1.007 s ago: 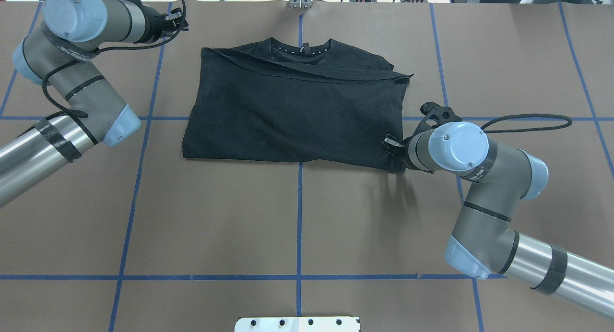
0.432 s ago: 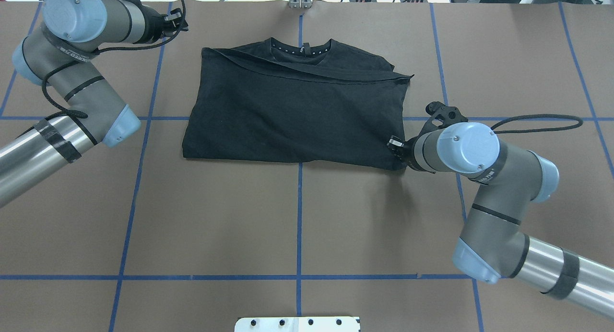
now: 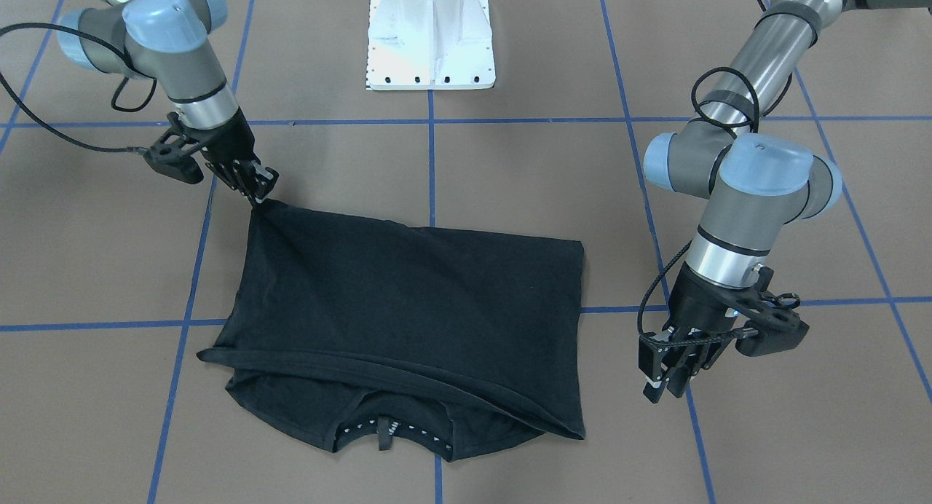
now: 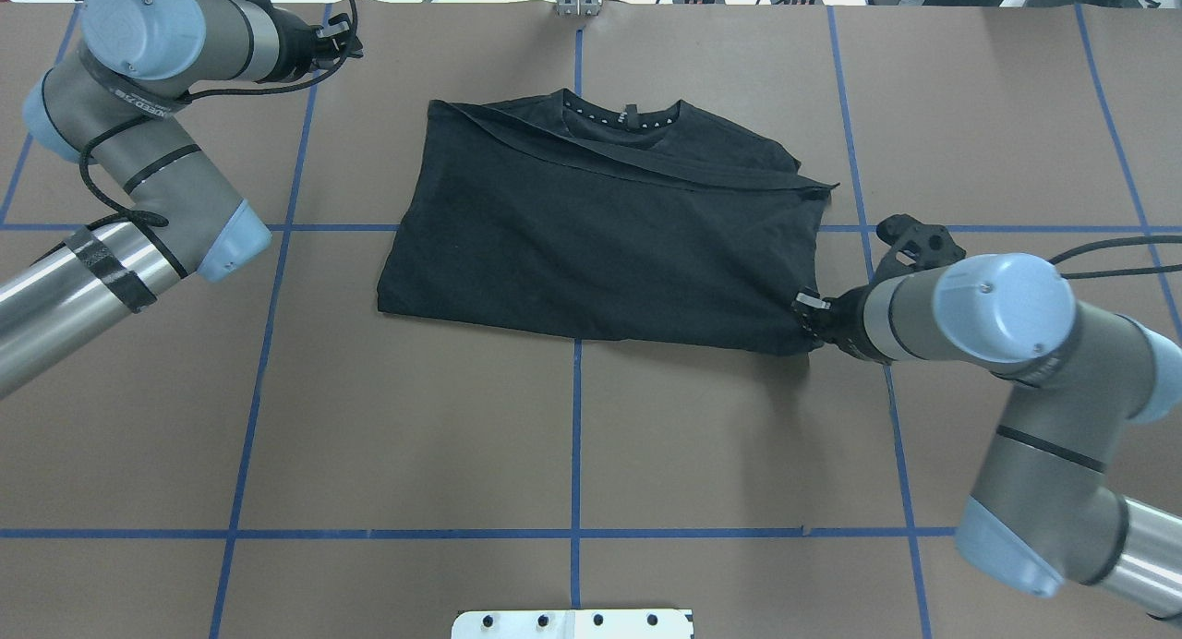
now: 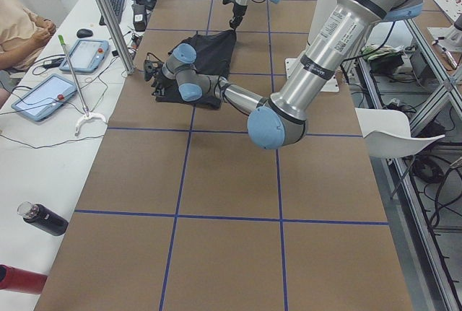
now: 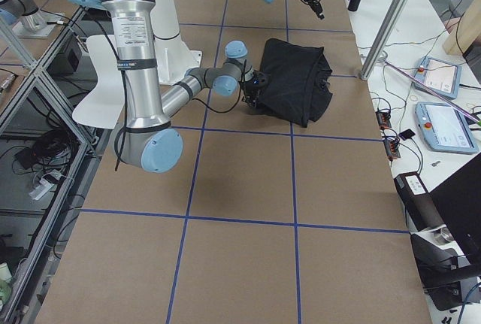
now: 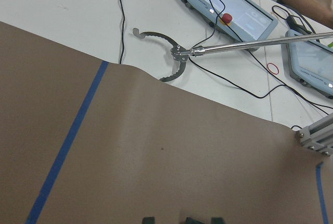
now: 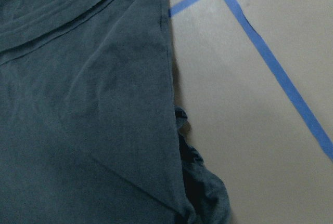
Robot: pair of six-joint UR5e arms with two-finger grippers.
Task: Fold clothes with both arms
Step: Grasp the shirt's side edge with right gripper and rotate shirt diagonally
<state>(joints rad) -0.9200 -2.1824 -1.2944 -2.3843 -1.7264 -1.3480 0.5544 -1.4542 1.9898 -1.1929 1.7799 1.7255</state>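
Drags the shirt further toward 3 o'clock with right gripper pinched on its corner. Seems repositioning before folding. Holds nothing in left gripper; it is part open.

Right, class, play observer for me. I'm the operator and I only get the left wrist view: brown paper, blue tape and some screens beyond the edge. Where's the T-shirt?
Observer: The T-shirt lies folded in front of the robot, outside your view. The left end effector hangs beside it, clear of the cloth.
Operator: Does the other arm have it?
Observer: Yes, the right end effector is pinched on a corner on the robot's side, pulling it into a peak.
Operator: Which way is the collar?
Observer: The collar is at the edge farthest from the robot, peeking out under the folded layer.
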